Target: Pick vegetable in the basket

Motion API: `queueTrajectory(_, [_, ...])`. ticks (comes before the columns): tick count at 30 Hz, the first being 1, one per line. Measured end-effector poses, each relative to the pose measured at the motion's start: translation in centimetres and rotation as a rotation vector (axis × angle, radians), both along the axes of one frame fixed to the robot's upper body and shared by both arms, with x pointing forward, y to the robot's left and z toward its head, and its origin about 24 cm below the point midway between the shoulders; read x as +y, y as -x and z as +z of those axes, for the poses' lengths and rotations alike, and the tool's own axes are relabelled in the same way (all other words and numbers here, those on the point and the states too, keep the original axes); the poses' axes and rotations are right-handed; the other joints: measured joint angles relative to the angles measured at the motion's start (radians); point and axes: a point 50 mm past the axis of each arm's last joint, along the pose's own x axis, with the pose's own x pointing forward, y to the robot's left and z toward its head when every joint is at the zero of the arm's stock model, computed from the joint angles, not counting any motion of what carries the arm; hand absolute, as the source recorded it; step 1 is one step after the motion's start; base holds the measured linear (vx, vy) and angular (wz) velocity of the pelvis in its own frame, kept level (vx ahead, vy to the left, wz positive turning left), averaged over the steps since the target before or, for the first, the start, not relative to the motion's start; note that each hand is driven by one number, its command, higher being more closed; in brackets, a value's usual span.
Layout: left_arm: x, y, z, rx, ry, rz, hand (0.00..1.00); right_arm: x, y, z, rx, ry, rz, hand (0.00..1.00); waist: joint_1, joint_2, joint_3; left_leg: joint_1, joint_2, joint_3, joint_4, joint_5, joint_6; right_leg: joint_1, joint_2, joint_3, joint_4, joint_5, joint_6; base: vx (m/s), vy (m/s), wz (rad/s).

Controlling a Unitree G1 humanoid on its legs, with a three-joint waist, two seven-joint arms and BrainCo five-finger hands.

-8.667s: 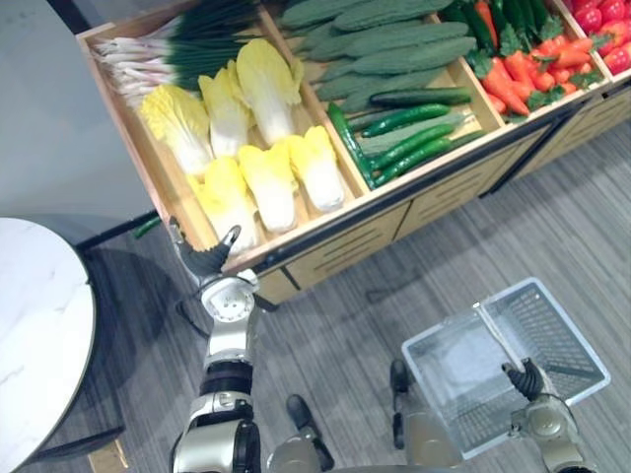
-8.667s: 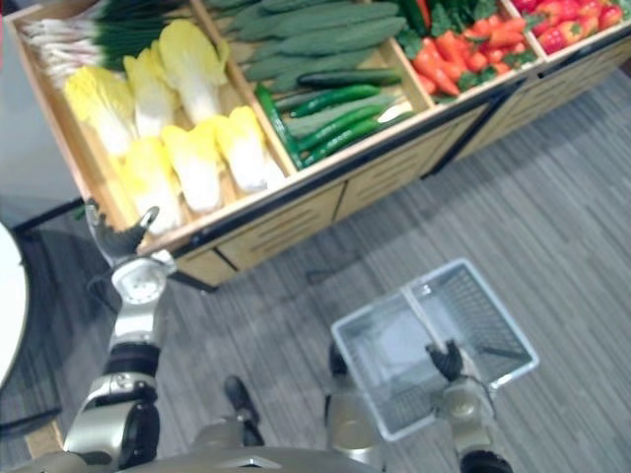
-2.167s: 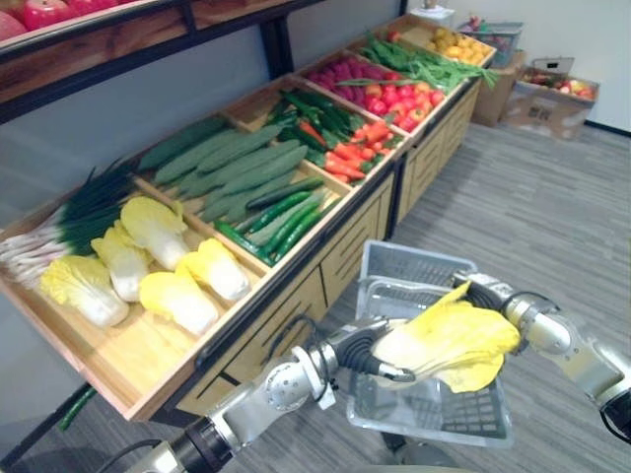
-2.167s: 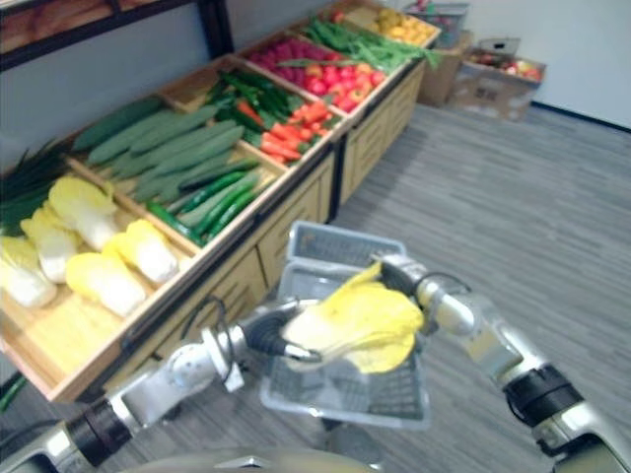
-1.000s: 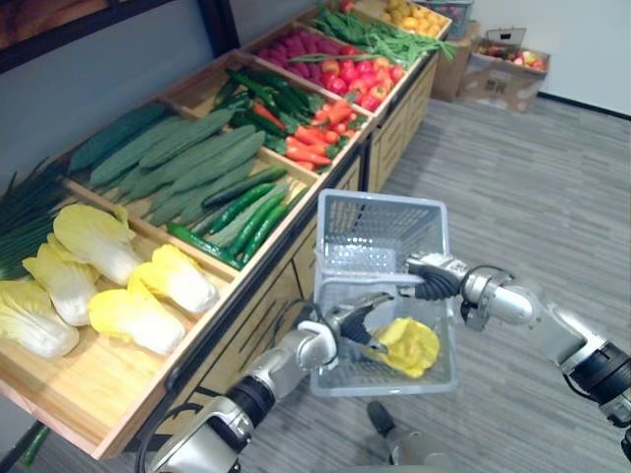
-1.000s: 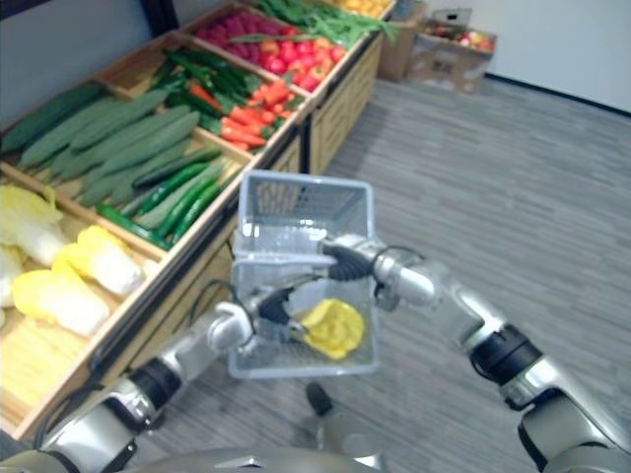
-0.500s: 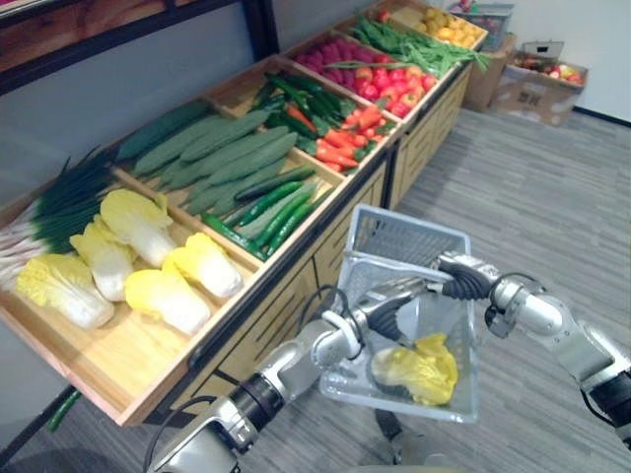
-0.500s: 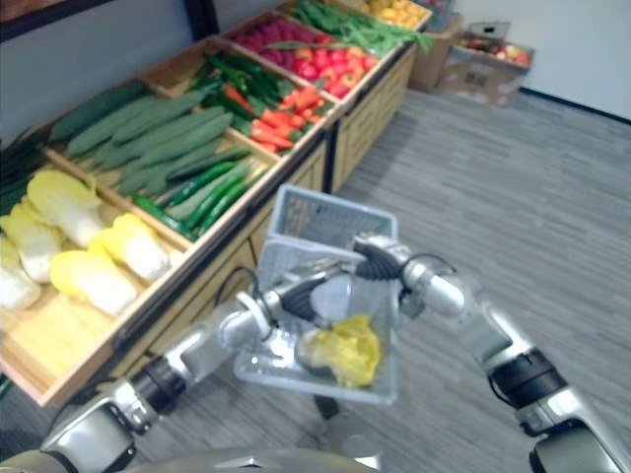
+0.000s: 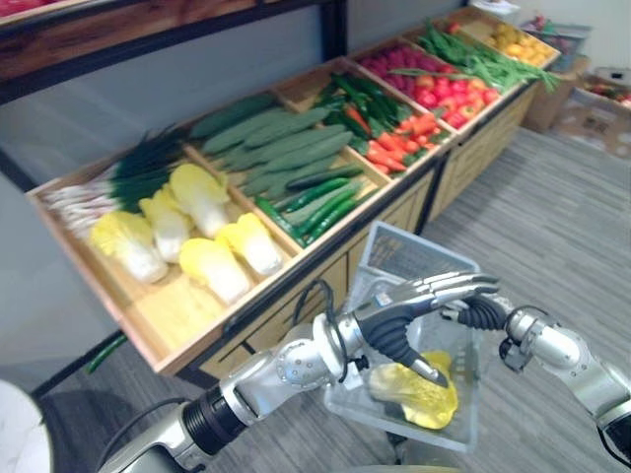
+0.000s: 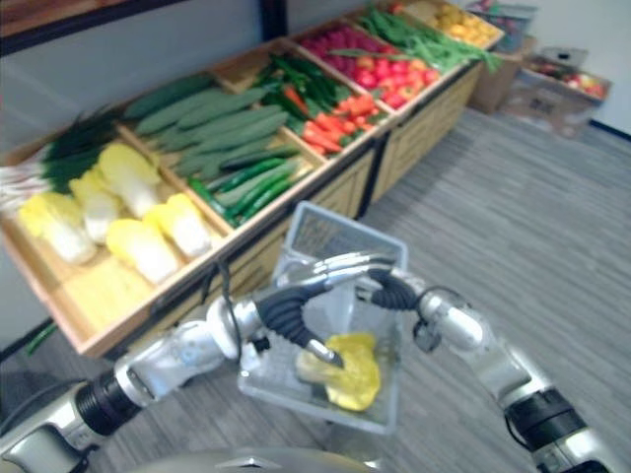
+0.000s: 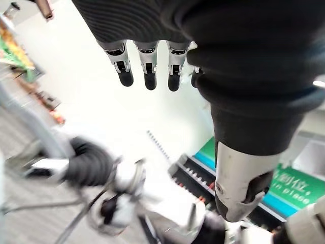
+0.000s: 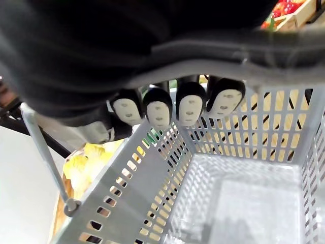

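Observation:
A yellow napa cabbage lies on the bottom of the grey plastic basket. My left hand hovers just above the basket, its fingers straight and spread with nothing in them. Coming in from the right, my right hand carries the basket off the floor, its fingers curled round the handle above the perforated basket wall.
The wooden produce stand runs along the left, with more napa cabbages, cucumbers, carrots and red peppers. Cardboard boxes stand at the far right. Grey floor stretches to the right.
My left hand has risen above the basket, its fingers still spread; the cabbage stays lying inside. The camera has swung, so the stand appears shifted right.

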Motion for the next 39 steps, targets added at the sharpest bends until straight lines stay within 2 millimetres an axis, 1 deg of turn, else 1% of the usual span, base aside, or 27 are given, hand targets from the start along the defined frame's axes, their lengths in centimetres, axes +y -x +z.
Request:
queueTrajectory(1, [0.2, 0.0, 0.3, 0.006, 0.025, -0.003, 0.0, -0.6, 0.4, -0.8, 0.031, 0.006, -0.026, 1.0, 0.009, -0.001, -0.011, -0.009, -0.005, -0.018, -0.007, 0.004, 0.006, 0.001, -0.007, -0.017, 0.0, -0.001, 0.0, -0.07, 0.014, 0.54])
queueTrajectory(2, [0.5, 0.0, 0.5, 0.016, 0.039, -0.004, 0.0, -1.0, 0.7, -1.2, 0.05, 0.009, -0.048, 1.0, 0.01, -0.003, -0.017, -0.014, -0.01, -0.03, -0.014, 0.007, 0.01, 0.002, -0.014, -0.028, 0.0, -0.004, 0.0, -0.06, 0.011, 0.67])
queueTrajectory(3, [1.3, -0.1, 0.8, 0.043, 0.071, 0.014, 0.0, -2.1, 1.1, -2.0, 0.082, 0.011, -0.11, 1.0, 0.015, -0.004, -0.02, -0.026, -0.025, -0.067, -0.035, 0.018, 0.022, 0.011, -0.031, -0.062, 0.0, -0.009, 0.002, -0.06, 0.011, 0.65])
queueTrajectory(5, [1.9, -0.2, 0.8, 0.089, 0.11, 0.032, 0.0, -3.0, 1.4, -2.5, 0.097, 0.016, -0.158, 1.0, 0.015, -0.004, -0.025, -0.032, -0.035, -0.078, -0.05, 0.028, 0.027, 0.013, -0.043, -0.08, 0.0, -0.012, 0.006, -0.05, 0.02, 0.55])
queueTrajectory(7, [3.1, -0.4, 1.0, 0.152, 0.176, 0.062, 0.0, -4.6, 1.9, -3.2, 0.116, 0.02, -0.246, 1.0, 0.031, -0.006, -0.032, -0.049, -0.06, -0.115, -0.085, 0.051, 0.039, 0.013, -0.068, -0.119, 0.0, -0.017, 0.011, -0.05, 0.018, 0.57])
queueTrajectory(9, [3.9, -0.3, 1.3, 0.178, 0.223, 0.077, 0.0, -5.6, 2.4, -4.1, 0.143, 0.001, -0.323, 1.0, 0.038, -0.01, -0.04, -0.06, -0.08, -0.152, -0.123, 0.077, 0.048, 0.015, -0.083, -0.152, -0.002, -0.019, 0.014, -0.03, 0.011, 0.57])
queueTrajectory(11, [5.1, -0.4, 1.6, 0.202, 0.285, 0.12, 0.0, -6.9, 3.0, -5.5, 0.173, -0.027, -0.44, 1.0, 0.042, -0.015, -0.046, -0.066, -0.107, -0.195, -0.179, 0.113, 0.061, 0.025, -0.1, -0.194, -0.014, -0.019, 0.014, -0.02, 0.012, 0.64])
queueTrajectory(12, [5.8, -0.5, 1.6, 0.207, 0.302, 0.151, 0.0, -7.4, 3.3, -6.1, 0.187, -0.042, -0.494, 1.0, 0.045, -0.017, -0.047, -0.066, -0.117, -0.216, -0.203, 0.128, 0.064, 0.029, -0.105, -0.21, -0.016, -0.02, 0.015, -0.03, 0.011, 0.66])
queueTrajectory(13, [7.0, -0.7, 1.6, 0.202, 0.319, 0.215, 0.0, -8.5, 3.8, -7.0, 0.204, -0.049, -0.583, 1.0, 0.053, -0.017, -0.048, -0.068, -0.133, -0.247, -0.244, 0.154, 0.071, 0.033, -0.114, -0.238, -0.018, -0.022, 0.018, -0.03, 0.01, 0.58])
queueTrajectory(14, [7.5, -0.7, 1.6, 0.2, 0.328, 0.241, 0.0, -8.9, 4.1, -7.4, 0.209, -0.051, -0.62, 1.0, 0.055, -0.018, -0.048, -0.069, -0.14, -0.265, -0.261, 0.165, 0.074, 0.034, -0.119, -0.246, -0.019, -0.024, 0.021, -0.04, 0.012, 0.71])
queueTrajectory(15, [8.5, -0.8, 1.5, 0.197, 0.353, 0.304, 0.0, -9.6, 4.8, -8.3, 0.23, -0.058, -0.696, 1.0, 0.058, -0.02, -0.049, -0.076, -0.153, -0.297, -0.293, 0.188, 0.08, 0.037, -0.126, -0.273, -0.022, -0.029, 0.027, -0.03, 0.005, 0.7])
queueTrajectory(17, [10.1, -1.0, 1.3, 0.202, 0.408, 0.407, 0.0, -10.6, 6.0, -9.7, 0.272, -0.085, -0.81, 1.0, 0.061, -0.023, -0.051, -0.101, -0.162, -0.352, -0.293, 0.203, 0.087, 0.046, -0.137, -0.32, -0.034, -0.032, 0.03, -0.01, -0.013, 0.81])
queueTrajectory(18, [11.5, -1.1, 0.9, 0.21, 0.445, 0.501, 0.0, -11.2, 7.0, -10.8, 0.306, -0.105, -0.9, 1.0, 0.067, -0.026, -0.052, -0.122, -0.168, -0.383, -0.293, 0.21, 0.096, 0.05, -0.147, -0.347, -0.034, -0.034, 0.032, 0.01, -0.016, 0.72])
queueTrajectory(19, [12.2, -1.2, 0.6, 0.216, 0.464, 0.555, 0.0, -11.5, 7.5, -11.3, 0.318, -0.111, -0.946, 1.0, 0.068, -0.026, -0.052, -0.13, -0.172, -0.403, -0.293, 0.213, 0.099, 0.053, -0.152, -0.363, -0.034, -0.035, 0.031, 0.03, 0.0, 0.83])
queueTrajectory(21, [15.7, -1.5, -1.0, 0.234, 0.536, 0.825, 0.0, -12.2, 9.6, -13.0, 0.363, -0.148, -1.12, 1.0, 0.07, -0.028, -0.052, -0.16, -0.185, -0.469, -0.293, 0.227, 0.115, 0.065, -0.17, -0.425, -0.037, -0.037, 0.03, 0.01, 0.02, 0.82])
queueTrajectory(22, [16.6, -1.5, -1.5, 0.238, 0.55, 0.902, 0.0, -12.3, 10.1, -13.4, 0.371, -0.16, -1.161, 1.0, 0.073, -0.029, -0.052, -0.169, -0.189, -0.484, -0.293, 0.231, 0.119, 0.065, -0.174, -0.437, -0.037, -0.037, 0.03, 0.01, 0.026, 0.67])
queueTrajectory(23, [18.3, -1.2, -2.6, 0.26, 0.573, 1.041, 0.0, -12.5, 10.9, -13.9, 0.377, -0.179, -1.231, 1.0, 0.074, -0.03, -0.053, -0.186, -0.194, -0.509, -0.293, 0.235, 0.121, 0.066, -0.18, -0.46, -0.04, -0.037, 0.03, 0.0, 0.034, 0.53])
queueTrajectory(25, [20.3, -0.6, -4.0, 0.282, 0.574, 1.224, 0.0, -12.6, 12.1, -14.7, 0.404, -0.197, -1.316, 1.0, 0.076, -0.036, -0.052, -0.204, -0.199, -0.54, -0.293, 0.243, 0.127, 0.069, -0.186, -0.491, -0.042, -0.037, 0.03, 0.0, 0.033, 0.5])
queueTrajectory(27, [22.7, 0.1, -6.3, 0.307, 0.469, 1.436, 0.0, -12.4, 13.4, -15.5, 0.427, -0.224, -1.403, 1.0, 0.077, -0.041, -0.053, -0.204, -0.207, -0.573, -0.293, 0.244, 0.126, 0.089, -0.187, -0.524, -0.044, -0.045, 0.02, 0.01, 0.042, 0.41])
queueTrajectory(28, [23.3, 0.3, -7.0, 0.326, 0.449, 1.489, 0.0, -12.3, 13.7, -15.7, 0.432, -0.231, -1.418, 1.0, 0.076, -0.042, -0.054, -0.202, -0.207, -0.579, -0.293, 0.244, 0.126, 0.096, -0.187, -0.529, -0.045, -0.048, 0.018, 0.01, 0.029, 0.35])
queueTrajectory(30, [25.8, 1.7, -10.0, 0.43, 0.423, 1.697, 0.0, -11.6, 14.5, -16.5, 0.459, -0.262, -1.468, 1.0, 0.073, -0.048, -0.06, -0.205, -0.208, -0.601, -0.294, 0.244, 0.127, 0.103, -0.187, -0.547, -0.044, -0.066, 0.016, 0.0, 0.008, 0.19])
queueTrajectory(31, [26.3, 2.1, -10.8, 0.463, 0.42, 1.742, 0.0, -11.4, 14.6, -16.6, 0.465, -0.266, -1.476, 1.0, 0.073, -0.048, -0.06, -0.205, -0.208, -0.605, -0.294, 0.244, 0.127, 0.105, -0.186, -0.551, -0.045, -0.066, 0.015, 0.01, 0.008, 0.16])
queueTrajectory(33, [28.2, 4.2, -14.3, 0.637, 0.395, 1.895, 0.0, -10.4, 15.5, -17.4, 0.5, -0.282, -1.499, 1.0, 0.066, -0.05, -0.064, -0.204, -0.208, -0.623, -0.294, 0.242, 0.129, 0.117, -0.186, -0.568, -0.048, -0.073, 0.017, 0.02, 0.009, 0.18])
queueTrajectory(35, [28.8, 5.4, -16.3, 0.741, 0.372, 1.957, 0.0, -9.7, 15.9, -17.9, 0.53, -0.295, -1.51, 1.0, 0.067, -0.052, -0.066, -0.204, -0.208, -0.623, -0.294, 0.241, 0.13, 0.12, -0.185, -0.57, -0.048, -0.075, 0.017, 0.03, 0.009, 0.05])
queueTrajectory(36, [28.9, 6.5, -18.1, 0.842, 0.341, 1.998, 0.0, -9.0, 16.0, -18.2, 0.548, -0.309, -1.513, 1.0, 0.066, -0.053, -0.067, -0.204, -0.209, -0.623, -0.294, 0.241, 0.129, 0.122, -0.186, -0.572, -0.048, -0.076, 0.017, 0.04, 0.009, 0.02])
queueTrajectory(38, [28.6, 8.2, -20.6, 0.994, 0.288, 2.036, 0.0, -8.2, 16.2, -18.6, 0.572, -0.327, -1.516, 1.0, 0.065, -0.054, -0.068, -0.203, -0.21, -0.623, -0.294, 0.239, 0.128, 0.123, -0.187, -0.572, -0.049, -0.077, 0.017, 0.04, 0.012, 0.0])
queueTrajectory(39, [28.3, 9.5, -22.3, 1.101, 0.26, 2.056, 0.0, -7.6, 16.1, -18.9, 0.584, -0.342, -1.513, 1.0, 0.065, -0.056, -0.071, -0.202, -0.21, -0.622, -0.294, 0.236, 0.128, 0.123, -0.187, -0.571, -0.05, -0.078, 0.017, 0.04, 0.009, -0.02])
